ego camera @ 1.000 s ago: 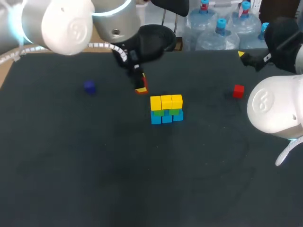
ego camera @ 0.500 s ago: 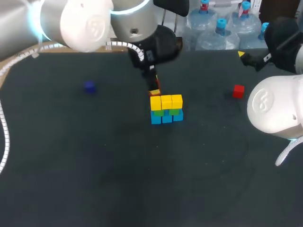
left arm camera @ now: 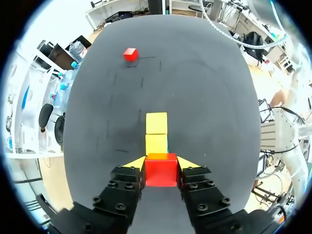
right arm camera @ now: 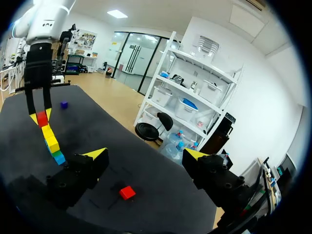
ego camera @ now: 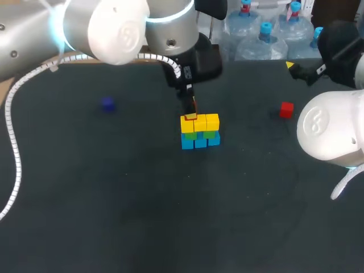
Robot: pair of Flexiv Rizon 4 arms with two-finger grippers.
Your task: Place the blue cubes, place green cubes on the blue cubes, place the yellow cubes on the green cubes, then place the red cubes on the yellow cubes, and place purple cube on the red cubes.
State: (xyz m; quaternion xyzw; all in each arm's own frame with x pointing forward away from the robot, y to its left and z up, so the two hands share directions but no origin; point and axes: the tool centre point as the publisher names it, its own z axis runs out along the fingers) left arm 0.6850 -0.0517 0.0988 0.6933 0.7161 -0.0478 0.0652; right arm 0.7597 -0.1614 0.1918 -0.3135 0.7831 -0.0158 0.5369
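A three-layer wall stands mid-table: blue cubes (ego camera: 199, 142) at the bottom, green cubes (ego camera: 191, 135) in the middle, three yellow cubes (ego camera: 199, 121) on top. My left gripper (ego camera: 190, 112) is shut on a red cube (left arm camera: 161, 169), which hangs right at the top of the wall's left-end yellow cube (ego camera: 187, 123). The other two yellow cubes (left arm camera: 156, 123) lie ahead of its fingers. A second red cube (ego camera: 286, 109) lies loose at the right. A purple cube (ego camera: 107, 104) lies at the far left. My right gripper (right arm camera: 146, 156) hangs open over the back right, above the loose red cube (right arm camera: 127, 192).
The black table (ego camera: 170, 216) has broad free room in front of the wall. My right arm's white elbow (ego camera: 333, 133) overhangs the right side.
My left arm has carried the red cube rightward and toward the wall, from left of it to over its left-end yellow cube. The right arm has not moved.
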